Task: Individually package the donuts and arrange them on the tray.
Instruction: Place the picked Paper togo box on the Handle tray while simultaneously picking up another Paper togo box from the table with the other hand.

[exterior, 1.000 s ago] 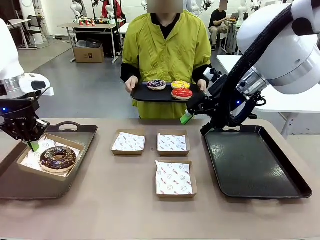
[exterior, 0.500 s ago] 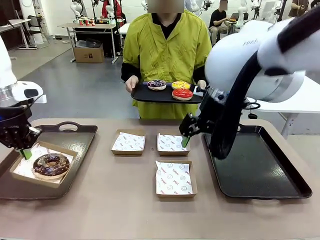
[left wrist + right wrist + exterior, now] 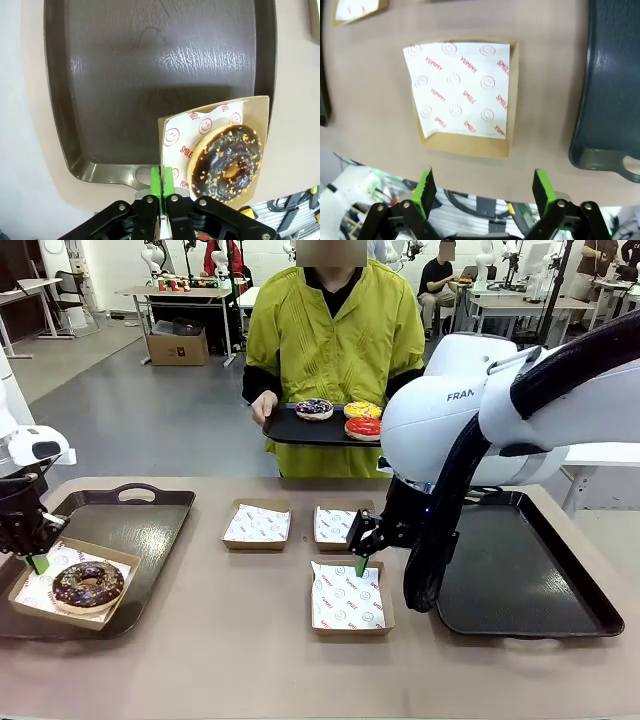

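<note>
L end effector (image 3: 38,562) is clenching on the rim of a box (image 3: 30,592). In the L wrist view its green pads (image 3: 156,179) are pressing together w/ the card edge between them. Choc donut (image 3: 88,583) is lying in that box on printed paper, just beside the pinch pt. The box is sitting over the near-right corner of the L tray (image 3: 150,530), w/ one side sticking out past the tray rim. Can't tell if it's resting or lifted.

R end effector (image 3: 358,555) is hanging released, nothing btwn its fingers, just above the far edge of the near box (image 3: 345,598), which is lying mid tabletop (image 3: 250,650). In the R wrist view the fingers are standing wide apart w/ that lined box ahead of them. Behind it two more boxes are lying side by side: far-L box (image 3: 257,524) and far-R box (image 3: 340,525), the latter partly hidden by the R arm. R tray (image 3: 520,570) is lying just beside them.

Across the tabletop a person is holding a black tray (image 3: 290,430) carrying the purple donut (image 3: 314,409), yellow donut (image 3: 361,410) and red donut (image 3: 364,427).
</note>
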